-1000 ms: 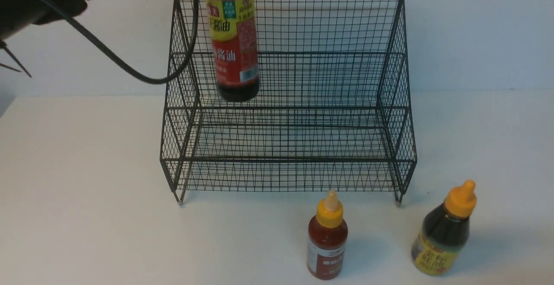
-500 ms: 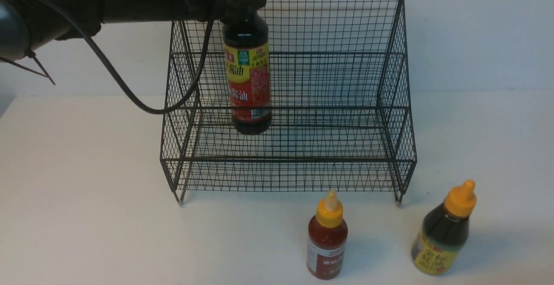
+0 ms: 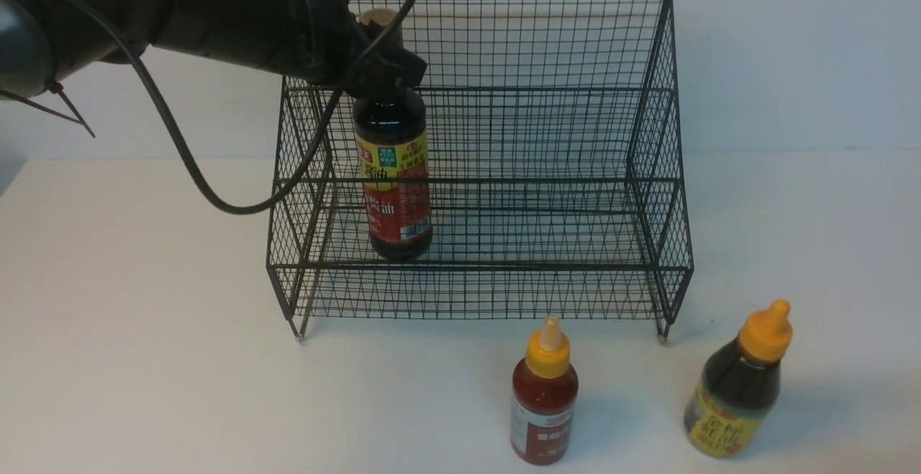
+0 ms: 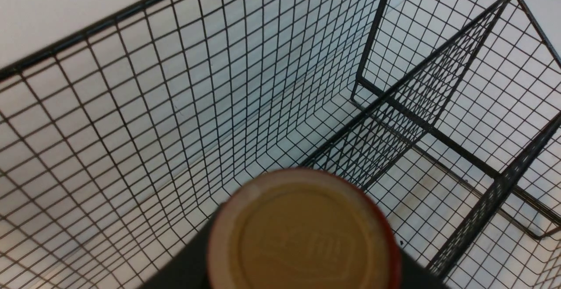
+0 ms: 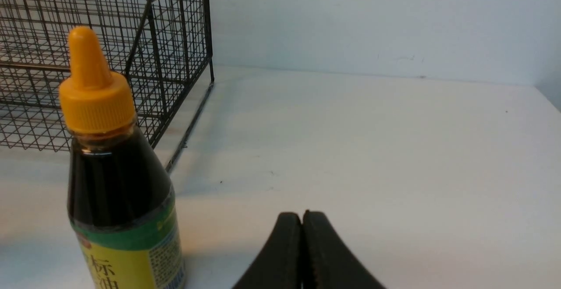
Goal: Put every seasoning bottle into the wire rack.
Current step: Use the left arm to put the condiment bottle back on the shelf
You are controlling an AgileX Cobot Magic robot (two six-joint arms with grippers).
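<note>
My left end effector (image 3: 378, 64) clamps the tall bottle (image 3: 392, 179) by its neck. The bottle hangs upright straight below, base at the wire rack (image 3: 575, 272) lower tier. My right end effector (image 5: 302, 225) is closed, empty.

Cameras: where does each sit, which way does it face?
Front view: between the arms, facing forward at the wire rack; left arm reaches in, left gripper on the neck of the tall bottle.
Left wrist view: above the tall bottle, looking down past its tan cap into the rack; gripper barely shows.
Right wrist view: low over the table, facing the squat bottle and a rack corner; right gripper shut.
Shared: front and right wrist both show the squat bottle.
</note>
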